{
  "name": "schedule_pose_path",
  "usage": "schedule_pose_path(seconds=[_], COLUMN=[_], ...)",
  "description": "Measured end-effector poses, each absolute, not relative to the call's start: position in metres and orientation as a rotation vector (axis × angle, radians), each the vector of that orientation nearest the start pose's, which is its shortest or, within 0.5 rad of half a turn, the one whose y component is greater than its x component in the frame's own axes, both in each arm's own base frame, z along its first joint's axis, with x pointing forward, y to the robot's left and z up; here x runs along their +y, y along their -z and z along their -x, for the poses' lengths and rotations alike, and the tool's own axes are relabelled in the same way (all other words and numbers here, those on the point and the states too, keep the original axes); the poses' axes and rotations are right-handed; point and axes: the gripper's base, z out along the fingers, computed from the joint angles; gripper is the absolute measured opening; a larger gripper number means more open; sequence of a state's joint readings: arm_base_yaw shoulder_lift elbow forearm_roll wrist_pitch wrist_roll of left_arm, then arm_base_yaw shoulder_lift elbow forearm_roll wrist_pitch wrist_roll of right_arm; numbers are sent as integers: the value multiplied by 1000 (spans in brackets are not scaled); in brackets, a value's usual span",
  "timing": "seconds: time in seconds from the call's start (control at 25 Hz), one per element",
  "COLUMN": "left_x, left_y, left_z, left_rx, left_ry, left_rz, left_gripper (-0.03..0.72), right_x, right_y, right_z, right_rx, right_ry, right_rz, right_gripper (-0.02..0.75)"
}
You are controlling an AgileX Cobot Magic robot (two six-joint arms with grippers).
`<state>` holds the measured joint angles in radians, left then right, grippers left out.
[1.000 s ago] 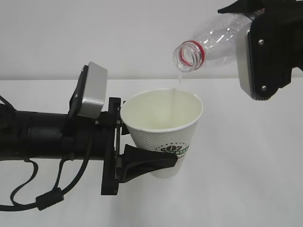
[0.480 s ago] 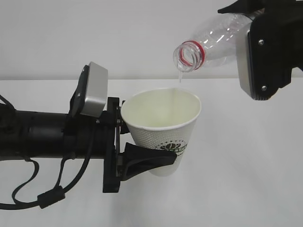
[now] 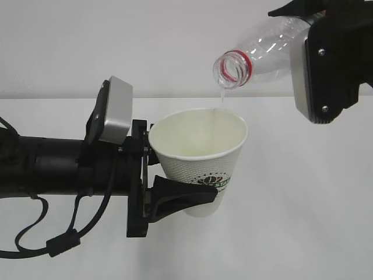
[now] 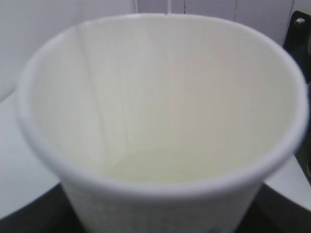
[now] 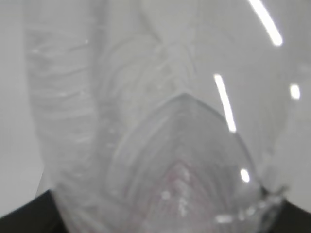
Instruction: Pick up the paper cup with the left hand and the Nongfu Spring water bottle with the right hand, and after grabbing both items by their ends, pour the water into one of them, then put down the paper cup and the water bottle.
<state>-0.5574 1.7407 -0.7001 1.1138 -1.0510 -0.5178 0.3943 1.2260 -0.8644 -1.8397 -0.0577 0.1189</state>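
The pouring step is under way and appears to be nearing its end. The left claw (image 3: pixel 175 195) is reaching in from nine o'clock and gripping the paper cup (image 3: pixel 201 160) low on its body, one black finger (image 3: pixel 180 198) pressing against the printed side just beside the green logo, so the cup is hanging upright and clear above the white desk (image 3: pixel 303 221). At about one o'clock from the cup, the right claw (image 3: pixel 326 64) is clasping the rear end of the Nongfu Spring water bottle (image 3: pixel 256 55), which is tilting mouth-down toward seven o'clock, its red neck ring facing the exterior camera. One black fingertip is showing above the bottle, and the bottle is plainly hanging from that grip. The water (image 3: pixel 220 100) is falling as a very thin thread from the bottle's lip to the cup's far rim; the bottle body is looking nearly drained. In the left wrist view a pale pool is lying at the bottom of the cup (image 4: pixel 160 121), which is filling the frame. The right wrist view is showing only blurred clear plastic close to the lens. Judging from this, the next move is calling for the right arm to be tipping the bottle back upright once the drip stops, then both arms lowering their items to the desk and opening, the cup being kept level so nothing spills.
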Motion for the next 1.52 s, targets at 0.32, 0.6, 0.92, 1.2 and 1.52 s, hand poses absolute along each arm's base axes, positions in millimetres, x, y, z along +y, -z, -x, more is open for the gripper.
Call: schedule_pose_path(seconds=[0.32,0.6,0.92,1.2,1.52], left_x=[-221,-221,-221,-221,-221], left_y=[-187,-189,-188,-186,-186], left_z=[-220,-219,-219,-214,-214], left_rx=[1362,1341,1340,1316,1311], left_ry=[1026,1047,1048,1054,1059], left_rz=[-1285,-1279,-1282,-1350,-1353], left_gripper=[498,498,498,498,498], right_x=[111,112,113,113,113], right_y=[-329,-329,-328,-328,-328], right_z=[-252,-251,-251,-251,-251], right_rx=[919,910,905,905,902], right_ry=[847,833,825,825,827], right_rz=[1723,1728,1731,1731,1734], right_gripper=[470,470,470,470,470])
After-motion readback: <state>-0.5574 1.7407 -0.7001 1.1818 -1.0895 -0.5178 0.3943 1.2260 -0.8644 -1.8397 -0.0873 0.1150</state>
